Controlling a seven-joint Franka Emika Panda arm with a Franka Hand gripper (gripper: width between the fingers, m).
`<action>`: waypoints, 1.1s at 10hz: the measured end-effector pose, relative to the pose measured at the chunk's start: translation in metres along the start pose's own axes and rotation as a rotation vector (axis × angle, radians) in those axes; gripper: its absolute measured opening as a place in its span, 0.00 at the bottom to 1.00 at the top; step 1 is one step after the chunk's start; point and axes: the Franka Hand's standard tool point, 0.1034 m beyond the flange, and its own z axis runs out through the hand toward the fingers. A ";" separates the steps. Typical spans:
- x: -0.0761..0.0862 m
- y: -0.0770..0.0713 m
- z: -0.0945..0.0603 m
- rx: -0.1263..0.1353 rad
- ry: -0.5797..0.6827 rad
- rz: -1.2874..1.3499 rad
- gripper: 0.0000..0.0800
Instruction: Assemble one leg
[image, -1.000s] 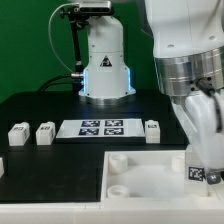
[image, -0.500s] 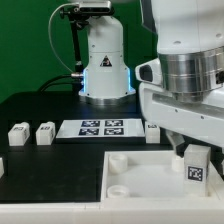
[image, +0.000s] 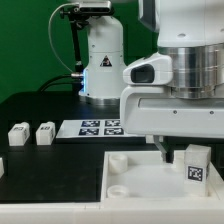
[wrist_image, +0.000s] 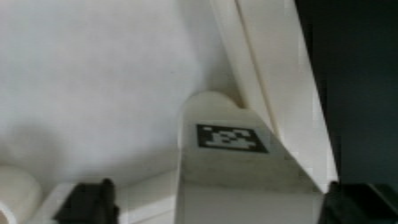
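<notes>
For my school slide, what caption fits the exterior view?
Robot gripper holds a white leg upright over the tray.

Table (image: 40, 165): black, carrying all the loose parts.
Marker board (image: 92, 128): thin white strip of black-and-white tags, lay flat near the table's middle, partly hidden at the exterior view's right.
Tray (image: 135, 185): large white square part at the front, round socket in its near corner.
Backdrop (image: 25, 50): green.

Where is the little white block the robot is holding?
In the exterior view's right, the small white plastic leg block stands over the big white tray, under the gripper.
</notes>
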 end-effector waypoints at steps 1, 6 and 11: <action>0.000 0.000 0.000 0.001 -0.001 0.094 0.57; -0.001 -0.003 0.001 0.019 -0.010 0.596 0.36; -0.001 -0.001 0.001 0.132 -0.082 1.314 0.36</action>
